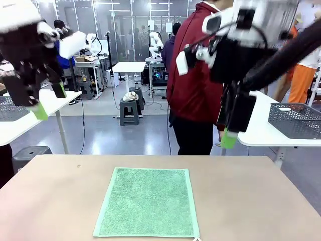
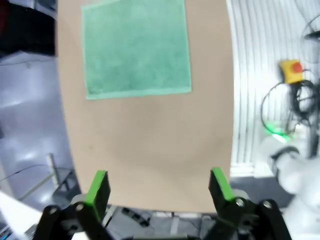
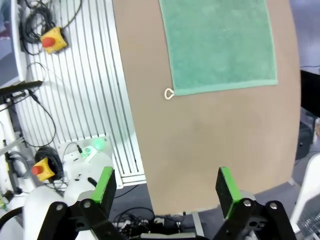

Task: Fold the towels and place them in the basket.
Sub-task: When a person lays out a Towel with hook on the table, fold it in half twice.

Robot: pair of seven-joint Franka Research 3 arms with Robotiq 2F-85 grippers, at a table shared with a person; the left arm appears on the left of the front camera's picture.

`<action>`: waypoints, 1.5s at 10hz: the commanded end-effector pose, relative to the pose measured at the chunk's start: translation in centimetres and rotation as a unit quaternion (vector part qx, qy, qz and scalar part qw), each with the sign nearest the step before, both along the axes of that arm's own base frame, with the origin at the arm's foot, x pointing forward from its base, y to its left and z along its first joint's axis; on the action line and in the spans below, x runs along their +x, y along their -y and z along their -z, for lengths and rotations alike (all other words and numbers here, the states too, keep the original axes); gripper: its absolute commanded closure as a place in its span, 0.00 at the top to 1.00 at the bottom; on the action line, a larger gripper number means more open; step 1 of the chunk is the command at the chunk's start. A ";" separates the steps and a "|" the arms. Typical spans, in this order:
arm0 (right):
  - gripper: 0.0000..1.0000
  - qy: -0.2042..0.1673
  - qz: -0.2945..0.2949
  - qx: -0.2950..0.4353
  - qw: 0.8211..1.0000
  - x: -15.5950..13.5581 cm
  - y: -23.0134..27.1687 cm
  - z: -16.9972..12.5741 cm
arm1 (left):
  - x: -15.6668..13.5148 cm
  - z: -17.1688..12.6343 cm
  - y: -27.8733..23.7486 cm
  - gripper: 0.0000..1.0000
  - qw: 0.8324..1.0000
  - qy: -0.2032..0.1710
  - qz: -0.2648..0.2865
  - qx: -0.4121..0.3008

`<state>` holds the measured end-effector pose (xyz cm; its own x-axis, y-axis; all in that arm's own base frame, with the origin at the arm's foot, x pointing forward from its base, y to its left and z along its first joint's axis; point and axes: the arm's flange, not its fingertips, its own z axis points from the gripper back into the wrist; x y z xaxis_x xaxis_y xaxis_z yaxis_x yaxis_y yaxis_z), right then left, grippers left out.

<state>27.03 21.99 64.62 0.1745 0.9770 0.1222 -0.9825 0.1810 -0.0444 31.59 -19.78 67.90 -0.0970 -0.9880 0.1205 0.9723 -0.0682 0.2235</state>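
A sea-green towel (image 1: pixel 148 201) lies flat and unfolded on the tan table (image 1: pixel 251 201), near its middle. A small white loop (image 3: pixel 169 93) sticks out at one corner of the towel (image 3: pixel 220 45). My left gripper (image 1: pixel 50 101) hangs high over the table's left side, open and holding nothing. My right gripper (image 1: pixel 230 135) hangs high on the right, also open and holding nothing. In the left wrist view the towel (image 2: pixel 136 47) lies far beyond the spread fingers of my left gripper (image 2: pixel 160 187); my right gripper (image 3: pixel 165 187) is spread likewise. The cream-white towel is out of view.
A person in a dark red jacket (image 1: pixel 195 75) stands at the table's far side. Dark grey mesh baskets sit on neighbouring white tables, one at the right (image 1: pixel 296 119) and one at the left (image 1: pixel 7 108). A red emergency button (image 3: pixel 50 40) and cables lie on a white slatted panel beside the table.
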 end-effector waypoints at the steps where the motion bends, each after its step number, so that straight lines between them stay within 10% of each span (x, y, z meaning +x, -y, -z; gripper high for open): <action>1: 1.00 -0.007 -0.030 0.008 0.999 0.3 0.5 4.1 | -1.4 5.4 0.6 1.00 1.000 -0.004 -0.009 -0.016; 7: 1.00 -0.033 -0.006 0.031 0.999 2.9 -2.2 17.0 | 0.9 21.8 4.2 1.00 0.996 -0.072 -0.058 -0.015; 15: 1.00 -0.047 -0.015 -0.010 0.999 5.0 -1.3 29.5 | 2.0 32.0 4.6 1.00 0.998 -0.038 -0.027 0.034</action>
<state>31.96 23.60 35.71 0.2043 0.9752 0.0852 -0.9774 0.1984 0.0735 33.55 -24.10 36.87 -0.0141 -0.9965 0.0827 0.9944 -0.0053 0.1055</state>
